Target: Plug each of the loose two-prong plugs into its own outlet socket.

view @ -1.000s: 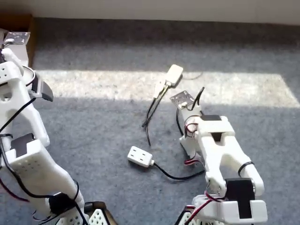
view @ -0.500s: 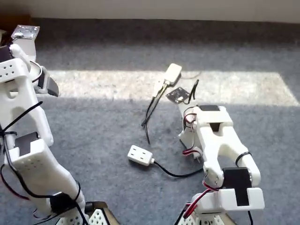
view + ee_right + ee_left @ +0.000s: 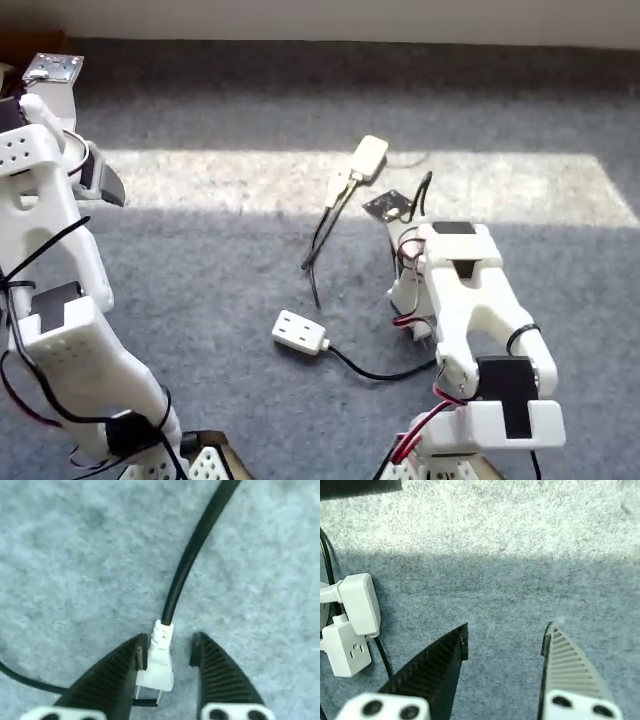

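Right gripper (image 3: 169, 640): narrow gap, jaws astride the white plug (image 3: 156, 667), not clamped.
Plug position: flat on the grey carpet (image 3: 200, 260), beneath the right arm, right of centre in the high view; black cord (image 3: 195, 550) leading away.
Socket block (image 3: 300, 333): lower centre of the high view, apart from the plug.
Left gripper (image 3: 507, 629): wide, holding nothing.
Risk, grip: plug nearer one finger; probable twist or slip on closing.
Risk, cord: stiff pull, prongs off line.
Risk, socket: unheld block, likely to slide under a push.
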Robot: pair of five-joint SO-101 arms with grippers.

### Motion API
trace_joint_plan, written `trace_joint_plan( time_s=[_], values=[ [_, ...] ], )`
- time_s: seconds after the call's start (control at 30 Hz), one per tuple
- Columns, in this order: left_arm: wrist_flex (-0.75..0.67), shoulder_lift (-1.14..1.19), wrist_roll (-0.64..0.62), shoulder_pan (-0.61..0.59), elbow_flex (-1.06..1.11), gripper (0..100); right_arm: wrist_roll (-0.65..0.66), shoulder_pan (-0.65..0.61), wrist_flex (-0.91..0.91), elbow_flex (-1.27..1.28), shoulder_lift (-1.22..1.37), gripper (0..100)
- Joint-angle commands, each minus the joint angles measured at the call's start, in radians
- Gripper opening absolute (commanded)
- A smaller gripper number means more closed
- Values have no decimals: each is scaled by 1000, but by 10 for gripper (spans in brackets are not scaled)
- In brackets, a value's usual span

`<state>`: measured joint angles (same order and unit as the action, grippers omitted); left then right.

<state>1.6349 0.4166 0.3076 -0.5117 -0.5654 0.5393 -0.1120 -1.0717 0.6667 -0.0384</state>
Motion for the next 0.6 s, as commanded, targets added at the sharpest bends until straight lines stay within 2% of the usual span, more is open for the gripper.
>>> trace_joint_plan(
  time_s=[0.0, 0.2, 0.57],
  values=[
    [6, -12, 8, 10, -31, 249, -64, -54, -15, -33, -4, 36],
    [8, -13, 11, -7, -31, 249, -95, -130, -13, -38, -2, 50],
    [8, -15, 11, -10, -31, 249, -95, -137, 48, -31, -2, 52]
  ],
)
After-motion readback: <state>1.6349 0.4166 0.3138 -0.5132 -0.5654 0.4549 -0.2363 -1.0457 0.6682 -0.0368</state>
